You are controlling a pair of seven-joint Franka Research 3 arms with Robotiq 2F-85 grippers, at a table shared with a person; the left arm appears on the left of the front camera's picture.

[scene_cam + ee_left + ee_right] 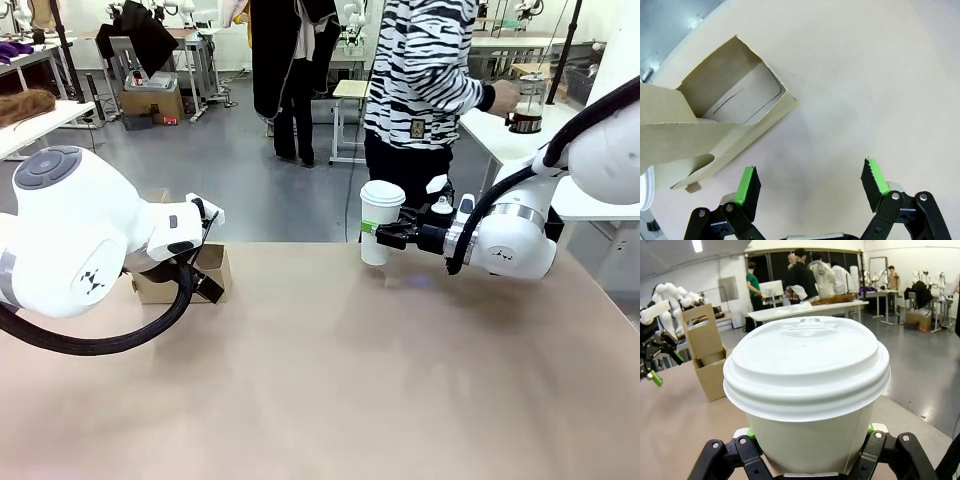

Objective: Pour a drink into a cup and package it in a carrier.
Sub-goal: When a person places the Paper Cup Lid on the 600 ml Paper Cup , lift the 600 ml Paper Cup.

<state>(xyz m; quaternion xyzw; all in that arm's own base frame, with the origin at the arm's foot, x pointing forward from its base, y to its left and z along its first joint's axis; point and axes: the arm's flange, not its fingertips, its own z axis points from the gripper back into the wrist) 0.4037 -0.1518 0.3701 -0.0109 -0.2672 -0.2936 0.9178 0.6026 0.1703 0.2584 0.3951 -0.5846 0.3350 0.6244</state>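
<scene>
My right gripper (384, 235) is shut on the white paper cup (380, 222), holding it upright just above the table's far edge. In the right wrist view the cup (807, 390) wears a white lid, with my right gripper (811, 435) clamped on its sides. The brown cardboard carrier (190, 275) stands at the left, partly hidden by my left arm. My left gripper (810, 185) is open beside the carrier (725, 107), touching nothing. The carrier (707, 352) also stands in the right wrist view. A person's hand holds the glass jug of dark drink (525, 105) on a white side table.
The person in a striped top (420, 70) stands at the far side of the tan table (340, 380). The white side table (500, 135) is behind my right arm. My left gripper (652, 360) sits at the left of the right wrist view.
</scene>
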